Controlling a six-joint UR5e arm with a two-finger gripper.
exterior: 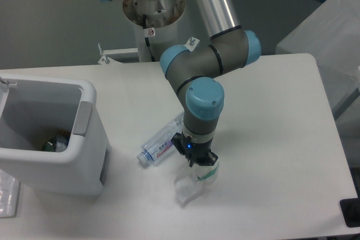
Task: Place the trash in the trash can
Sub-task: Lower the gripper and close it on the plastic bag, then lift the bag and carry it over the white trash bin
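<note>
Our gripper (196, 163) sits right on top of the wrapper (192, 183) on the table (270, 155), jaw state unclear to us, bottle (160, 145) just left, trash can (50, 139) far left.
</note>
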